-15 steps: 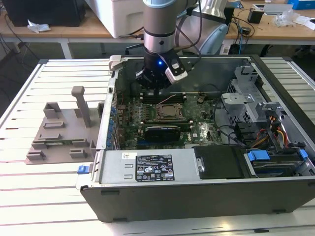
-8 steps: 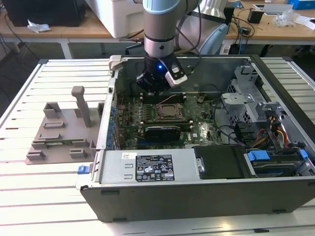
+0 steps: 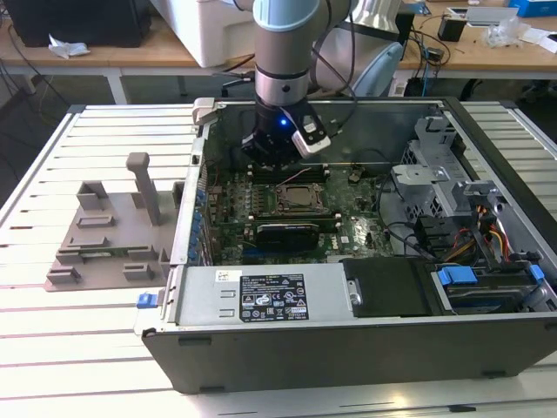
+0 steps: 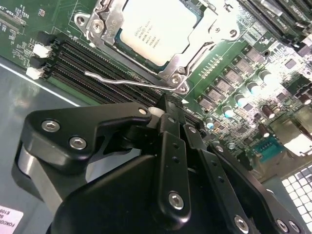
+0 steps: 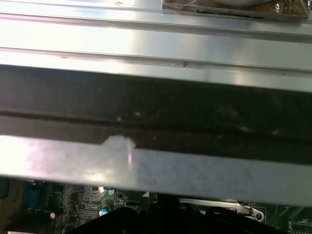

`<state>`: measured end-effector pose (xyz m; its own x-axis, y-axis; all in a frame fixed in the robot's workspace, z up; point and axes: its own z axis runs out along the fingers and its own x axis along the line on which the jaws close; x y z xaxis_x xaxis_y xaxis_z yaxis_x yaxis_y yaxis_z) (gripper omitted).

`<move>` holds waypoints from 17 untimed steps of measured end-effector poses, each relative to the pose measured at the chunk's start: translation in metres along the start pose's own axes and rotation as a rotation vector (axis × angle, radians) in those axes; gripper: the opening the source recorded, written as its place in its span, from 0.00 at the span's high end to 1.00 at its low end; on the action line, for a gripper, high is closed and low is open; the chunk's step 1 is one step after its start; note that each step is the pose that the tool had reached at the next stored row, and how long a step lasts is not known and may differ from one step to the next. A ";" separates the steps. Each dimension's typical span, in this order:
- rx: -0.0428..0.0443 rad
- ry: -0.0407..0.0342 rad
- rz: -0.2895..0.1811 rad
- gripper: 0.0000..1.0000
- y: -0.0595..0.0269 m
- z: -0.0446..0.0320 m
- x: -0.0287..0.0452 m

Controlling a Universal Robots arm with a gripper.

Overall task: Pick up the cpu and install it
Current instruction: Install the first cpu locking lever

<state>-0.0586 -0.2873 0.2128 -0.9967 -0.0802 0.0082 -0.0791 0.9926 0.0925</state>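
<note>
Silvery cpu [image 4: 158, 30] sat in the motherboard socket [image 4: 195, 53], just beyond the claw [image 4: 168, 109], whose fingers met clenched on nothing beside the socket lever [image 4: 126, 82].

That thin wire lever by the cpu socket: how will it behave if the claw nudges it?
The wire lever is thin bent metal, so it would probably flex and spring rather than stay rigid. One end seems caught at the socket frame, so it likely pivots instead of sliding. It looks smooth, so the claw may slip off.
</note>
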 end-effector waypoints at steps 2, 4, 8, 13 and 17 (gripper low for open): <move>0.0000 0.0000 0.000 0.89 0.0003 0.0005 -0.0018; 0.0001 0.0001 0.000 0.89 0.0006 0.0010 -0.0055; 0.0000 0.0004 0.000 0.89 0.0002 0.0021 -0.0150; -0.0002 0.0015 0.000 0.89 -0.0011 0.0032 -0.0301; 0.0000 0.0029 0.000 0.89 -0.0020 0.0041 -0.0403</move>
<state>-0.0184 -0.2857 0.2082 -0.9967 -0.0801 0.0111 -0.0788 0.9926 0.0925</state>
